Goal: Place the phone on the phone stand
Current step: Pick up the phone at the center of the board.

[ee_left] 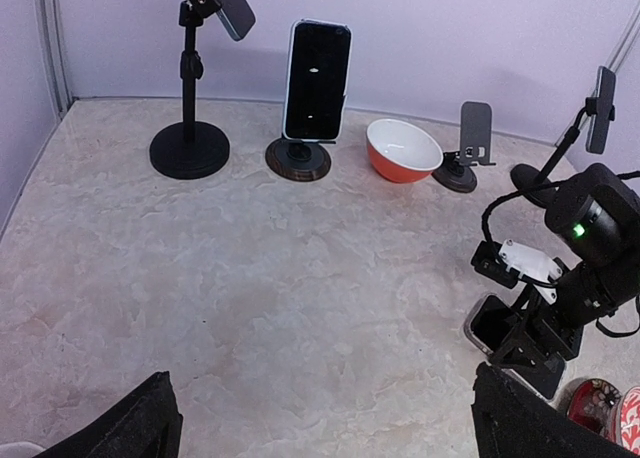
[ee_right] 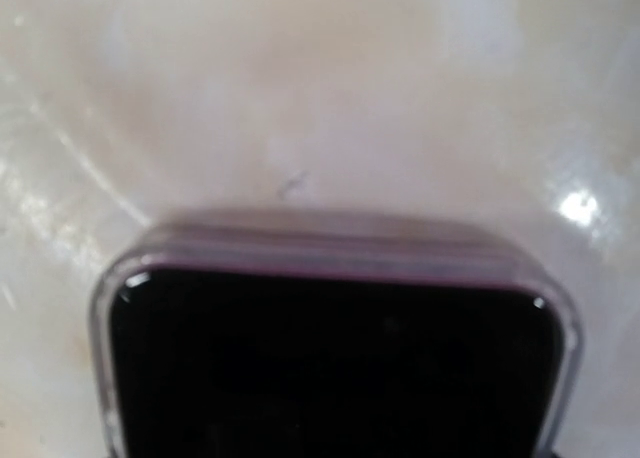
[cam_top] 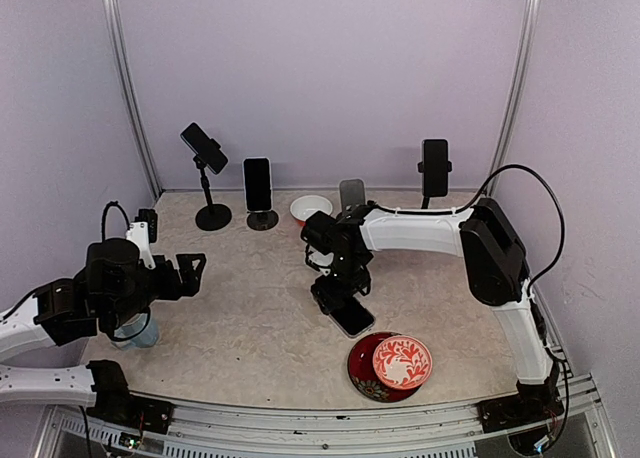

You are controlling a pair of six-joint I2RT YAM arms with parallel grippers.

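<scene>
The phone [cam_top: 352, 318] is dark with a clear case and lies at the table's middle; it also shows in the left wrist view [ee_left: 492, 323]. My right gripper [cam_top: 336, 292] is down on its far end and appears shut on it. In the right wrist view the phone's end [ee_right: 330, 368] fills the lower frame and hides the fingers. The empty grey phone stand [cam_top: 351, 195] stands at the back, also in the left wrist view [ee_left: 472, 143]. My left gripper [cam_top: 190, 273] is open and empty at the left, its fingertips [ee_left: 150, 418] wide apart.
At the back stand a tripod stand holding a phone [cam_top: 205, 153], a round stand holding a phone [cam_top: 258, 186] and a tall stand holding a phone [cam_top: 435, 168]. An orange-and-white bowl [cam_top: 311, 209] sits beside the grey stand. Red patterned plates [cam_top: 392, 365] lie near the front edge.
</scene>
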